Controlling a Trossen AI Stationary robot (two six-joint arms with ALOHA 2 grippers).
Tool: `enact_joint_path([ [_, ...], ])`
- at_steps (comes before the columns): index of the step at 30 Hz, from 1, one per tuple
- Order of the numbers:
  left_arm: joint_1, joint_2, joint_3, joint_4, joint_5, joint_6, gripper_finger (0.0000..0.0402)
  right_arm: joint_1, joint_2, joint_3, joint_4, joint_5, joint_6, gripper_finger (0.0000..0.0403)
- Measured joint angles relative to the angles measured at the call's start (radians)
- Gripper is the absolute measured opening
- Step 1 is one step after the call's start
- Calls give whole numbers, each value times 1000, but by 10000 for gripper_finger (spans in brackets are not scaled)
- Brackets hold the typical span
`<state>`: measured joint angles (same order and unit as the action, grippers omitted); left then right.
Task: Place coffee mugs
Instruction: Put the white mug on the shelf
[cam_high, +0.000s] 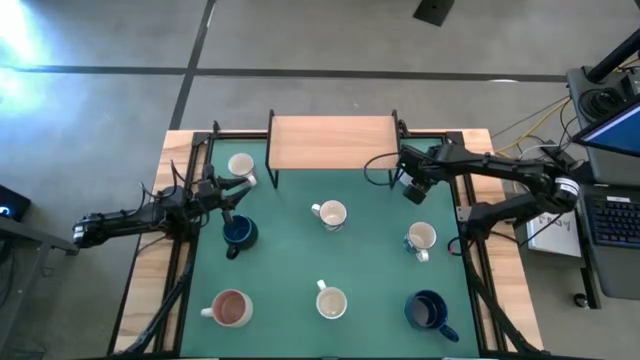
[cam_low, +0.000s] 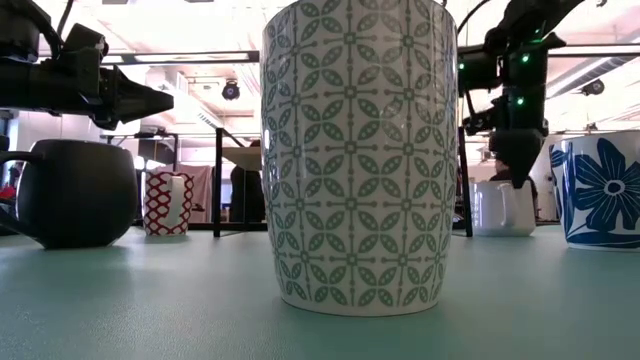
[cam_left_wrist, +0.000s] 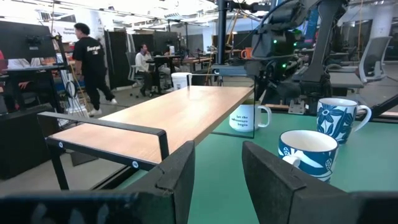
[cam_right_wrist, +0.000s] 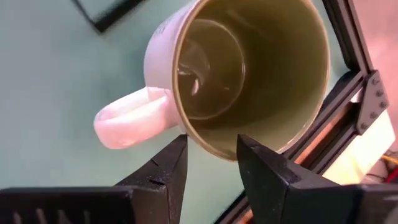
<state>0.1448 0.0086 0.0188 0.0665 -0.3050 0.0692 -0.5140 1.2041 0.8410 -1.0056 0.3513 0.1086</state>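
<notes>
Olive-lined mug (cam_right_wrist: 249, 81) directly beneath right gripper (cam_right_wrist: 211, 155), fingers apart astride its rim.

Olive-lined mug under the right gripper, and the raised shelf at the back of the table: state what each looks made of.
Olive-lined mug: looks like glazed ceramic; the green inside is glossy and throws reflections, and the pale outside and handle are smooth. Raised shelf: a light, matte top with faint grain, probably wood or wood laminate, on a dark frame that looks like painted metal, with visible fasteners.
</notes>
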Motion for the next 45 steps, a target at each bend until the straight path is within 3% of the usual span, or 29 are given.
enact_joint_path([
  [14, 0, 0, 0, 0, 0, 0, 116, -40, 7, 0, 39, -159, -127, 15],
  [24, 0, 0, 0, 0, 0, 0, 116, -39, -11, 21, -68, -209, -88, 11],
  [32, 0, 0, 0, 0, 0, 0, 116, -11, -44, 84, -117, -440, 31, 10],
  [45, 0, 0, 0, 0, 0, 0, 116, 262, -39, 136, 56, -467, 135, 9],
])
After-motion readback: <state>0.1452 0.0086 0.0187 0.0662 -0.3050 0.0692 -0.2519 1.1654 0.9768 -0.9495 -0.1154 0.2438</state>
